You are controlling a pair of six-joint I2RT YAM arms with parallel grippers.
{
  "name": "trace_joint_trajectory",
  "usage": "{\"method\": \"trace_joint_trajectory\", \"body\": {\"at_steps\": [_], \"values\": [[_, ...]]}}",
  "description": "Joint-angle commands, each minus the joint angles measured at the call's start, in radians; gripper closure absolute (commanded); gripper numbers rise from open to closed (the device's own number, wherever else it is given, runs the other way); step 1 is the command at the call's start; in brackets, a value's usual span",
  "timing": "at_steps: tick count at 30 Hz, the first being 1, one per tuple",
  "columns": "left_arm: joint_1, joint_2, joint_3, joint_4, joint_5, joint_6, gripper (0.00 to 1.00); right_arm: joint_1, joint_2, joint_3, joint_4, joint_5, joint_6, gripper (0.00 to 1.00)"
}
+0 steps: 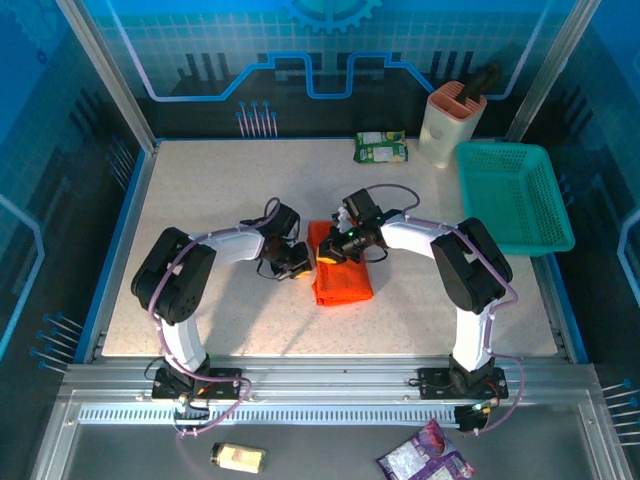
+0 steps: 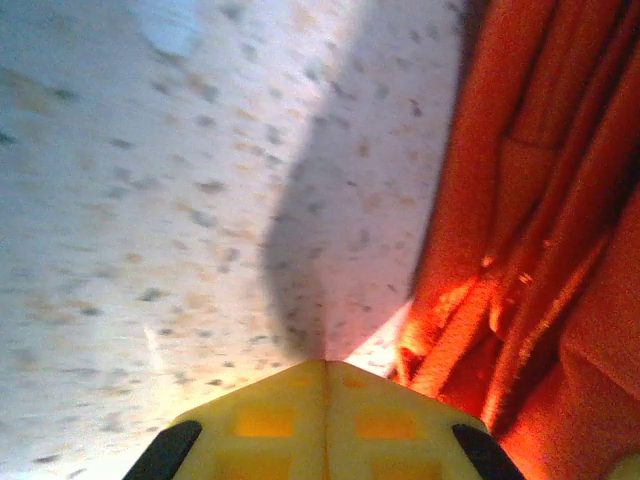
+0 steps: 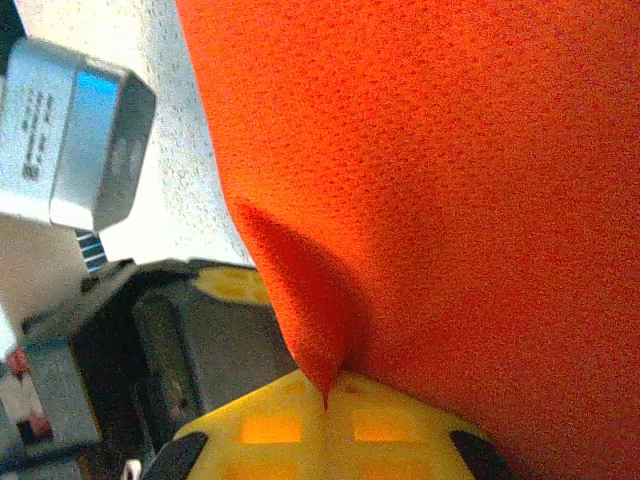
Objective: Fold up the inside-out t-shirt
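T-shirt [image 1: 343, 282] lies in the middle of the tabletop [image 1: 200, 190] as a narrow orange bundle, already doubled over, between the two arms. The right tool [image 3: 325, 395] sits at its far end, tips pressed together on a small ridge of cloth and pinching it. The left tool [image 2: 325, 372] is low beside the shirt's left edge, tips pressed together with nothing seen between them.

The step in hand looks like a late fold or a tidying tug, and most of the folding seems done. Next, the right tool would probably open and release its pinch about where it is, while the left one stays shut.

The tabletop is pale, speckled and rimmed in blue. A teal basket [image 1: 515, 200] stands at the far right, with a holder [image 1: 450, 125] and a green packet [image 1: 381, 147] to its left along the far edge. Blue panelled walls [image 1: 320, 60] close the room.
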Motion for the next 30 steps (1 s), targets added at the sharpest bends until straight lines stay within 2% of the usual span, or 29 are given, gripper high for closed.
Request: {"method": "trace_joint_trajectory", "body": {"at_steps": [1,8,14,16,19,21,24,27,30], "values": [[0.018,-0.005,-0.012,-0.065,-0.019,0.038,0.94,0.001,-0.061,0.013,-0.061,-0.054,-0.051,0.95],[0.019,0.049,0.014,-0.038,0.005,0.035,0.97,0.006,-0.038,0.026,-0.099,-0.072,-0.082,0.93],[0.021,0.054,0.017,-0.041,0.005,0.037,0.98,0.008,0.033,0.036,-0.047,-0.109,-0.060,0.91],[0.027,0.038,0.008,-0.041,0.005,0.034,0.99,0.008,0.043,0.042,-0.033,-0.122,-0.050,0.87],[0.054,-0.013,-0.024,-0.017,0.029,0.013,0.97,0.002,0.039,0.062,-0.060,-0.147,-0.071,0.73],[0.067,-0.064,-0.030,-0.038,0.018,0.012,0.96,-0.011,0.011,0.072,-0.080,-0.154,-0.086,0.69],[0.069,-0.133,-0.027,-0.059,0.021,0.020,0.96,-0.041,-0.025,0.093,-0.096,-0.158,-0.100,0.66],[0.057,-0.200,-0.037,-0.014,0.080,0.012,0.95,-0.066,-0.029,0.124,-0.103,-0.167,-0.119,0.66],[0.010,-0.243,-0.020,-0.009,0.106,0.002,0.95,-0.084,0.016,0.186,-0.136,-0.200,-0.155,0.66]]}}
